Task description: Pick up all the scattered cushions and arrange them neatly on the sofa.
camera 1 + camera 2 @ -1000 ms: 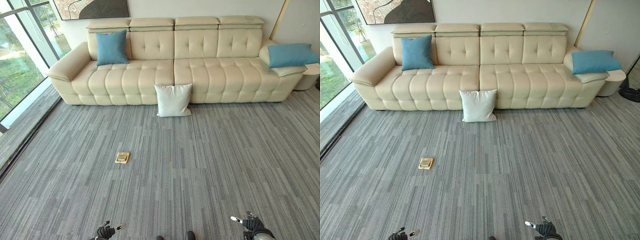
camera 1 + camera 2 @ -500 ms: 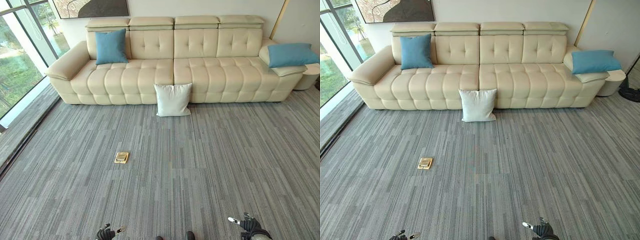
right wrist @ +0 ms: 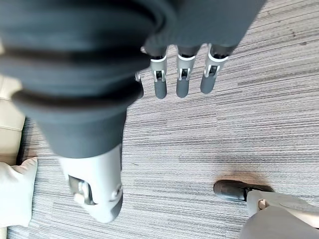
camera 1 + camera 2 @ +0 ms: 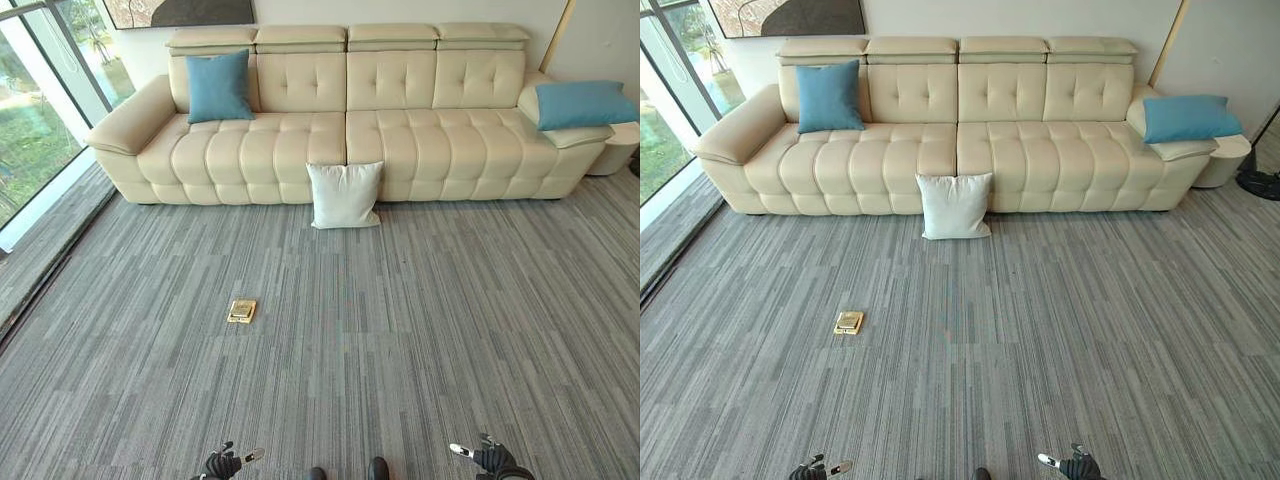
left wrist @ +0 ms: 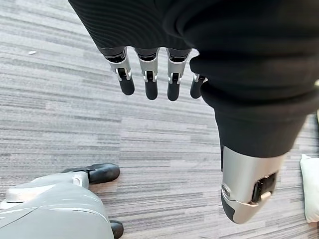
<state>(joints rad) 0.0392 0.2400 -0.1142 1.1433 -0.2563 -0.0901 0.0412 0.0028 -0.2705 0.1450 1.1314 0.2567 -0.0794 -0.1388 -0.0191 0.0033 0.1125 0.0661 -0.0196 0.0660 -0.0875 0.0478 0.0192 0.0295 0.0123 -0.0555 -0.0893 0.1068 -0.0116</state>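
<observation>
White square fabric cushion [image 4: 345, 195] upright on grey striped carpet [image 4: 400, 320], leaning against front of cream tufted leather sofa [image 4: 300, 140] near the centre seam. Prob. light, soft, squashy; best taken w/ both hands at opposite side edges, or pinched at a top corner. Cushions counted: 3 total, i.e. 1 white on floor, 2 blue. One blue square cushion [image 4: 219, 87] propped against the backrest at sofa's left end; other blue cushion [image 4: 582, 104] lying on the right armrest. Small brass floor plate [image 4: 242, 311] mid-carpet. Left hand [image 5: 149, 74] and right hand [image 3: 182, 74] low, well apart from cushion, fingers straight, relaxed, holding nothing.
</observation>
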